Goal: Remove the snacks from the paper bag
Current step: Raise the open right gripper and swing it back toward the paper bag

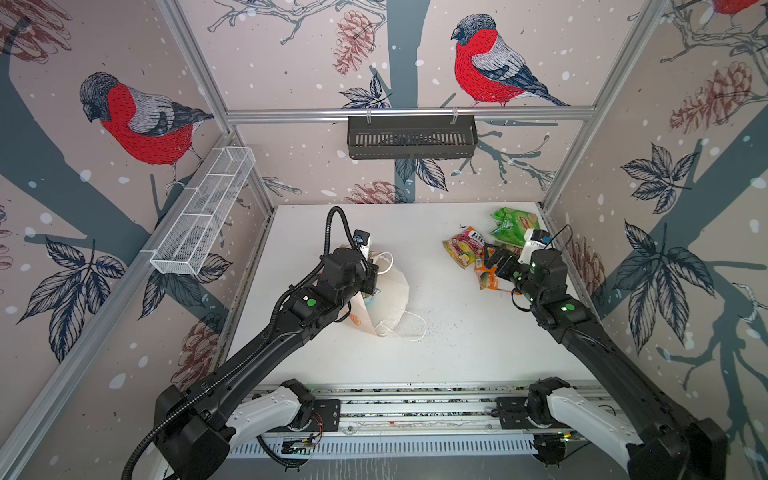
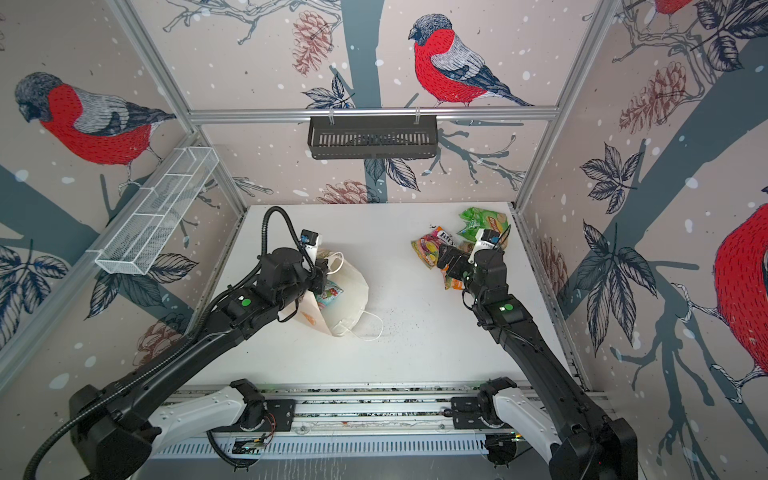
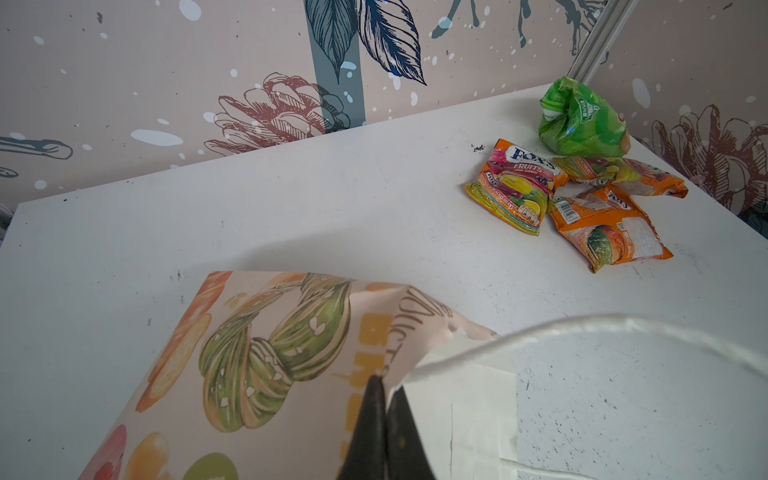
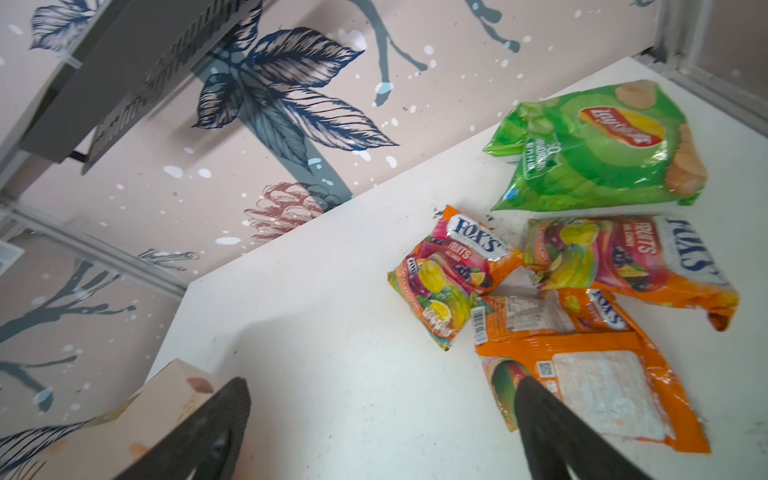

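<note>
The cream paper bag (image 1: 392,291) lies tipped on its side at mid-table, cord handles trailing. My left gripper (image 3: 384,384) is shut on its printed rim (image 3: 399,332), holding the mouth up. A teal multicoloured packet (image 2: 330,293) shows inside the mouth. At the far right lie a green packet (image 4: 598,145) and three orange fruit-candy packets (image 4: 453,274) (image 4: 631,262) (image 4: 590,365). My right gripper (image 4: 382,386) hangs open well above the table, short of the packets, with nothing held.
A black slotted basket (image 1: 411,137) hangs on the back wall. A white mesh basket (image 1: 203,212) is fixed to the left wall. Dark crumbs (image 1: 440,328) speckle the white table (image 1: 332,361) right of the bag. The arms' rail (image 1: 415,405) runs along the front.
</note>
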